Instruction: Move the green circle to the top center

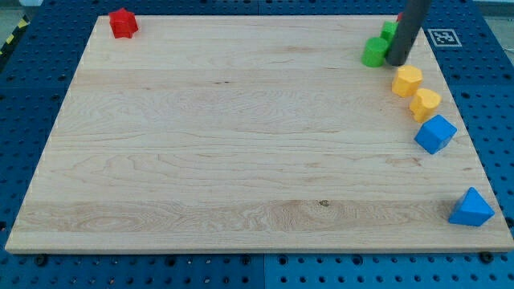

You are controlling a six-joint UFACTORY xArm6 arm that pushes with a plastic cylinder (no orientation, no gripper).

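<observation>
Eight blocks hug the edges, middle of the board bare

Eight blocks show on the wooden board (241,136), and all of them sit close to its rim. At the upper left of the frame a red block (123,22) stands alone near the top edge, just in from the corner. From there rightward the wood runs open across the whole centre, the top-centre stretch included, down to the bottom edge.

At the upper right, the green circle (374,51) sits a little below the top edge. A second green block (389,31), its shape unclear, lies just above and to the right of it, partly behind my rod. My tip (396,61) is down at the green circle's right side, touching or very nearly touching it; I cannot tell which. The rod carries nothing, it is a bare straight tool. A sliver of red (400,17) peeks out by the rod at the top edge, too hidden to name.

Below my tip, two yellow blocks run diagonally toward the right edge: the first yellow block (407,80), then the second yellow block (426,104), close together. A blue cube (435,133) follows just beneath them, near the right rim. Well apart, in the lower right corner, a blue triangular block (471,208) sits almost on the edge.
</observation>
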